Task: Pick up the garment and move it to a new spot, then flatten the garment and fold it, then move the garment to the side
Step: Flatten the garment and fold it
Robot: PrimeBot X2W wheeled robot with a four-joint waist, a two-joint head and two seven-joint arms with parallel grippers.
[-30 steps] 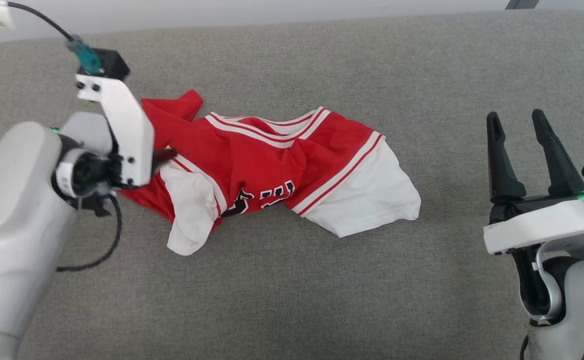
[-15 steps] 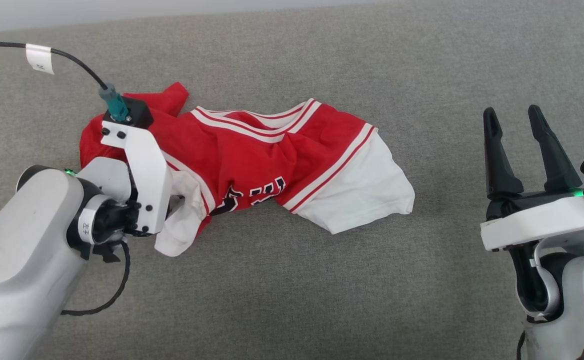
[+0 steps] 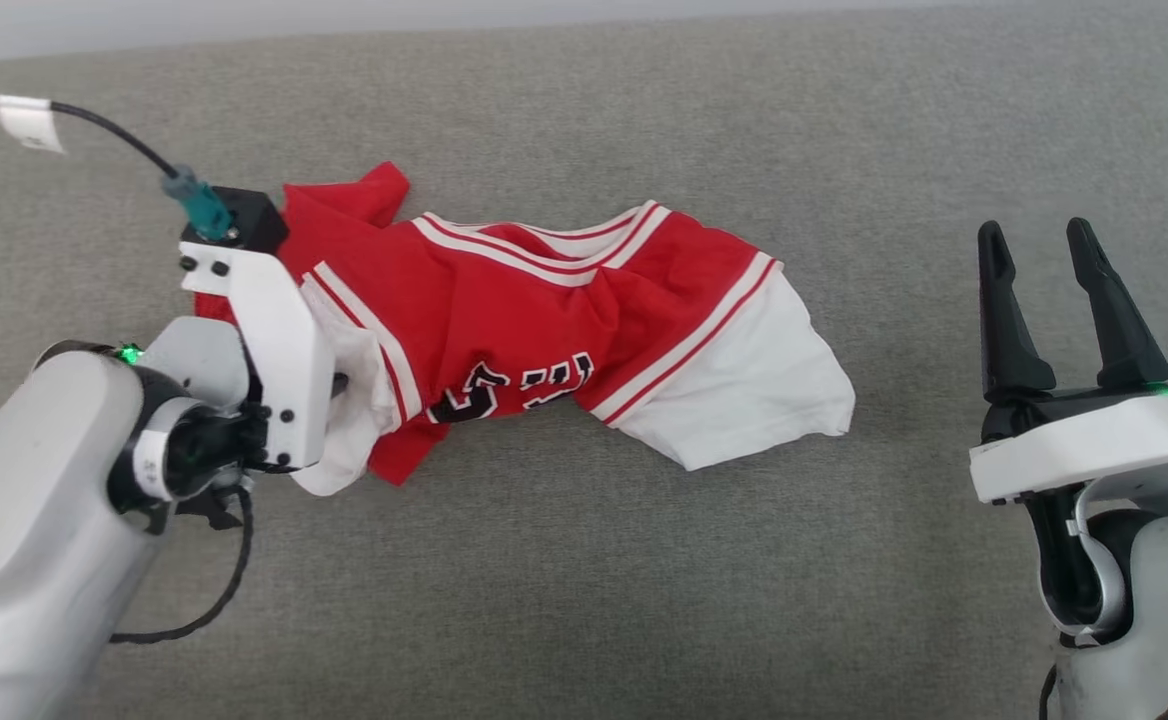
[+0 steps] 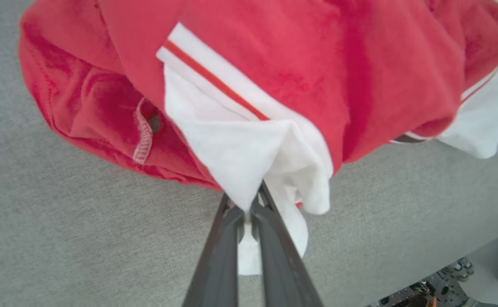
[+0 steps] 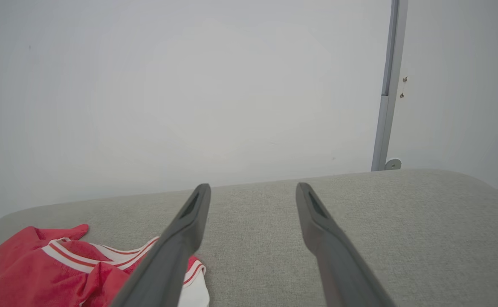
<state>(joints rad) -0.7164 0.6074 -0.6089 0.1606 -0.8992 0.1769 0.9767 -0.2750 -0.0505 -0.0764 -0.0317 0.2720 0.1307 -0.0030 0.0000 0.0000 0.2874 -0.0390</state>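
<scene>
On the grey bench (image 3: 644, 600): the garment (image 3: 534, 320) lies crumpled across the middle, its red body bunched and its dark print partly folded under.
Neck trim: the red-and-white stripes run along the far side of the heap.
Left claw (image 4: 248, 204): the two dark fingers are pressed together on a fold of the white sleeve (image 4: 236, 153), and a tail of white cloth hangs down between them.
Left end of the garment: it is drawn up in a bundle toward the left claw. From where I stand I cannot tell whether that end is clear of the bench.
Other sleeve (image 3: 754, 400): it is spread on the bench at the garment's right end, well apart from the right claw.
Right claw (image 3: 1034, 235): the fingers stand apart with nothing between them, over the bench's right side, pointing at the pale wall (image 5: 189, 85).
Cable (image 3: 94, 125): black, it arcs away from the left wrist toward the left.
</scene>
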